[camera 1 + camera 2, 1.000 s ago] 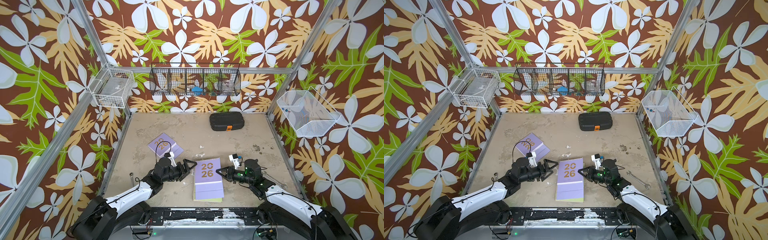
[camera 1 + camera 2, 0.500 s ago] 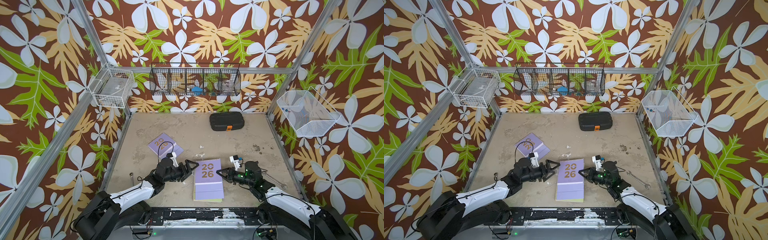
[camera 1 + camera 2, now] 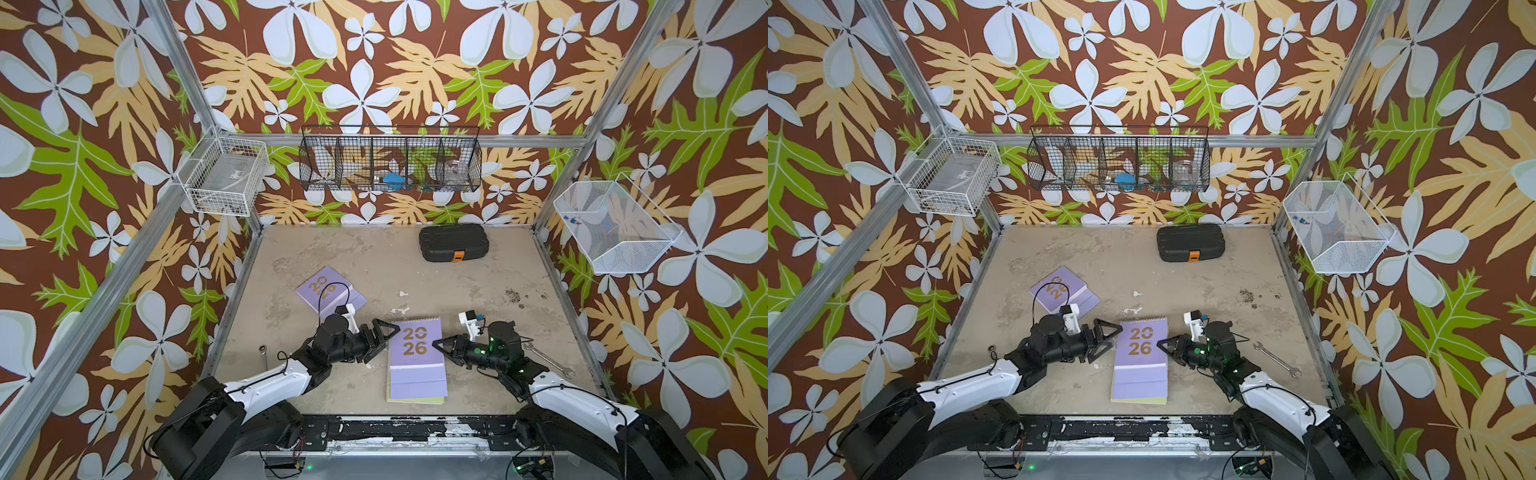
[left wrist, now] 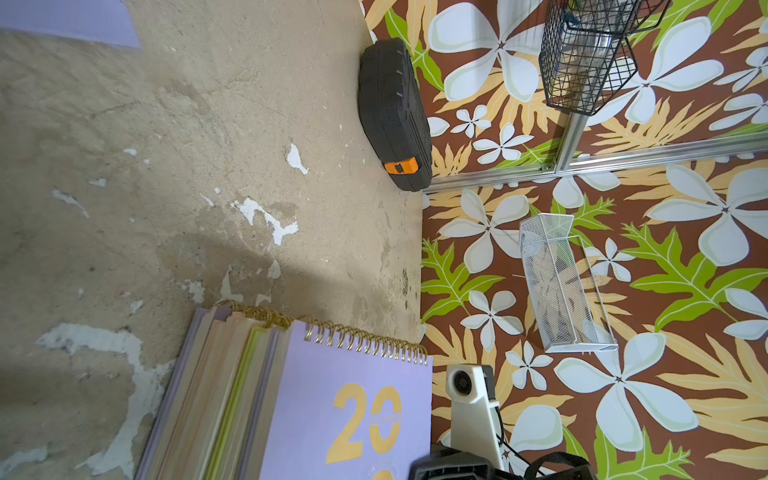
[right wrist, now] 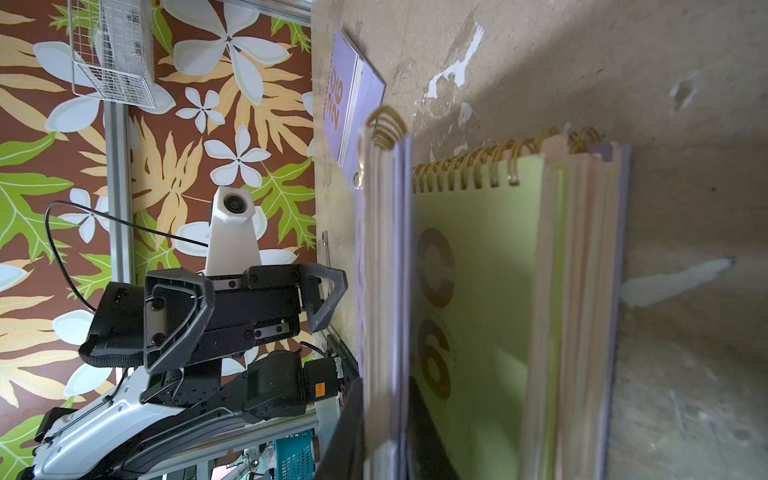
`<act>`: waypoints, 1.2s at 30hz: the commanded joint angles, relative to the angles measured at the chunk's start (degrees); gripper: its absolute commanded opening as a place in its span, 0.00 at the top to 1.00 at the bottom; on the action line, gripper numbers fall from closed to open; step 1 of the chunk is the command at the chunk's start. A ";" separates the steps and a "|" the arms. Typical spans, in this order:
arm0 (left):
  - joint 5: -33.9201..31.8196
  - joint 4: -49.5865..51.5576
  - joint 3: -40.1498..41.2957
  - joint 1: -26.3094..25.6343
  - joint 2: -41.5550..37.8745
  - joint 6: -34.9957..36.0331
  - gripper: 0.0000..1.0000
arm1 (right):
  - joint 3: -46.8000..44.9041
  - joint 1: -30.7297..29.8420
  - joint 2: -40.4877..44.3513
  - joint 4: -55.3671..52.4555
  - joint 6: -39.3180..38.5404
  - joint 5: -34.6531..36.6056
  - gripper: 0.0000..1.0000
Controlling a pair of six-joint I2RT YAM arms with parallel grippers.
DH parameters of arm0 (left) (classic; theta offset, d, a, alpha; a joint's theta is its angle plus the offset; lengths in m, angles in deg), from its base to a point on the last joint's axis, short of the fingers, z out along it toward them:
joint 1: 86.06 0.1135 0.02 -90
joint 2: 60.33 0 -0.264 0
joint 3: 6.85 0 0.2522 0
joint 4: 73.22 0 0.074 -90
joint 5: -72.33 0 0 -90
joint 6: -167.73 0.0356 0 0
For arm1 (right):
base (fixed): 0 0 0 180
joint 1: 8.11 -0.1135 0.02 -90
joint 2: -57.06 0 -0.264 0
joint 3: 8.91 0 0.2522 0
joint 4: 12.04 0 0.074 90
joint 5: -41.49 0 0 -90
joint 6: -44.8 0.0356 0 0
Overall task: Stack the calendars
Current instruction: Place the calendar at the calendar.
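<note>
A stack of calendars [image 3: 417,376] lies at the front middle of the table in both top views, with a lilac "2026" cover [image 3: 1140,347] on top. My right gripper [image 3: 435,343] is shut on that top calendar's right edge. In the right wrist view this edge [image 5: 384,257] is raised off the lime green calendar [image 5: 478,291] beneath it. My left gripper [image 3: 381,342] stands open just off the stack's left edge, holding nothing. One more lilac calendar [image 3: 328,291] lies apart at the back left.
A black case with an orange latch [image 3: 453,243] sits at the back. A wrench [image 3: 548,361] lies right of my right arm, and a smaller one [image 3: 263,353] lies at the left. Wire baskets [image 3: 390,160] hang on the walls.
Almost nothing: the left forearm has shifted slightly, while both grippers and the calendars stay where they were.
</note>
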 commanded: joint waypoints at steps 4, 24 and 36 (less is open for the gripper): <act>-0.09 -1.51 -0.86 -0.27 0.84 -0.02 0.00 | 0.64 -0.05 0.41 -5.25 -2.05 2.56 0.82; 0.02 -1.73 -1.32 -0.62 2.71 0.24 0.00 | 3.39 -0.13 -0.73 -11.24 -5.25 5.41 0.69; 0.30 -1.87 -1.41 -0.62 3.17 0.34 0.00 | 7.72 -2.24 -2.83 -17.86 -8.61 7.98 0.54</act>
